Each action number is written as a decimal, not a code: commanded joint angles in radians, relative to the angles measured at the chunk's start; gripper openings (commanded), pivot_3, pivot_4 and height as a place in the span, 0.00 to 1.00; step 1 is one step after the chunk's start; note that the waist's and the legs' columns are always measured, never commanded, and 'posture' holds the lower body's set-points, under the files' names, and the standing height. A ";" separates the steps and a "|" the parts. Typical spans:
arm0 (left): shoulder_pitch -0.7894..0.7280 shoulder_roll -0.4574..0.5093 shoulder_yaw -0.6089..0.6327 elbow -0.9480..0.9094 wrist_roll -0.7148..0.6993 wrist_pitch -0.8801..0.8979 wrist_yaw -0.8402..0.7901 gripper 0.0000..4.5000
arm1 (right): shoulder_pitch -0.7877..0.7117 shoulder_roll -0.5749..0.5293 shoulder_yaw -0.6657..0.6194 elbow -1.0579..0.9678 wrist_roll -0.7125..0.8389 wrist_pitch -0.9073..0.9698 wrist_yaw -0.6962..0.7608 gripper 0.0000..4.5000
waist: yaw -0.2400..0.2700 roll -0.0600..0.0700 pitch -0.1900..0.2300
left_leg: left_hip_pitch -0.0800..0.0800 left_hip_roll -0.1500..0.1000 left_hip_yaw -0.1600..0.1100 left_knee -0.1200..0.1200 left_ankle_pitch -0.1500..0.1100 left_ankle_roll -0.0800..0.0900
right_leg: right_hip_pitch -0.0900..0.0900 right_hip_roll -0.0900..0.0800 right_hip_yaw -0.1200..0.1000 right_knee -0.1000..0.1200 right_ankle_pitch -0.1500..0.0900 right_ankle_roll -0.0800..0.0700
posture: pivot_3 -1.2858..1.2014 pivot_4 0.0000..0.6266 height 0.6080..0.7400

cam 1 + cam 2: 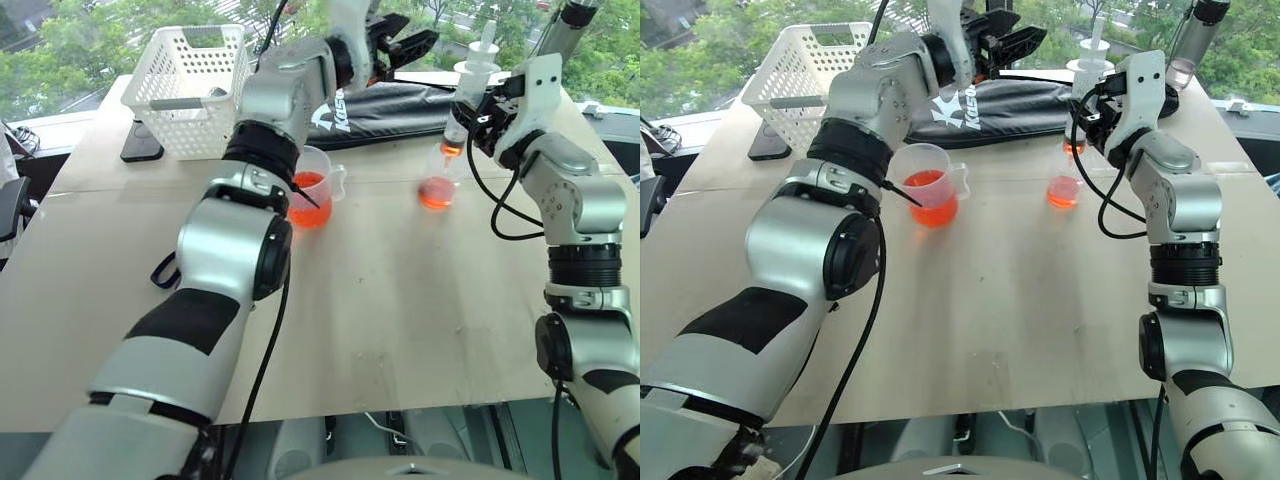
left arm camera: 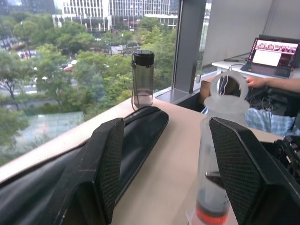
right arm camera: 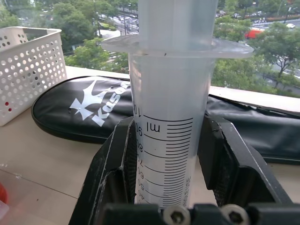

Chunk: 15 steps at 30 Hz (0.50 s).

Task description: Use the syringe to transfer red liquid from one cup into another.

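Note:
The syringe [image 1: 466, 95] stands upright with its white plunger [image 1: 484, 48] pulled up. My right gripper [image 3: 164, 136] is shut on its clear graduated barrel [image 3: 168, 140]. Its orange-stained tip hangs just over the mouth of the smaller handleless cup [image 1: 437, 190], which holds a little red liquid [image 1: 1064, 196]. The larger handled measuring cup [image 1: 316, 185], part full of red liquid, stands to the left behind my left forearm. My left gripper [image 1: 402, 45] is open, raised above the black pouch and level with the plunger, a little apart from it. The left wrist view shows the syringe [image 2: 214, 159] just ahead of its fingers.
A white perforated basket [image 1: 190, 80] sits at the back left beside a dark phone [image 1: 141, 150]. A black zip pouch [image 1: 395, 105] lies along the back edge. A dark bottle [image 2: 142, 79] stands on the table's back right corner. A person's hand [image 2: 255, 82] rests near a laptop [image 2: 274, 51].

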 commanded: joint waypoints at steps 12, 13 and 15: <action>-0.102 -0.107 0.060 0.099 0.039 -0.050 -0.067 0.65 | 0.026 0.002 -0.008 -0.082 -0.010 -0.018 -0.021 0.32 | 0.012 0.000 0.000 | 0.000 0.000 0.000 0.000 0.000 0.000 | 0.000 0.001 0.000 0.000 0.000 0.000 | 0.52 0.24 0.88; -0.106 -0.113 0.072 0.103 0.031 -0.033 -0.071 0.65 | 0.026 0.002 -0.008 -0.083 -0.011 -0.019 -0.022 0.32 | 0.012 0.000 0.000 | 0.000 0.000 0.000 0.000 0.000 0.000 | 0.000 0.001 0.000 0.000 0.000 0.000 | 0.52 0.24 0.88; -0.112 -0.119 0.091 0.109 0.027 -0.009 -0.071 0.65 | 0.025 0.005 -0.008 -0.085 -0.012 -0.021 -0.023 0.32 | 0.013 0.000 0.000 | 0.000 0.000 0.000 0.000 0.000 0.000 | 0.000 0.001 0.000 0.000 0.000 0.000 | 0.52 0.24 0.88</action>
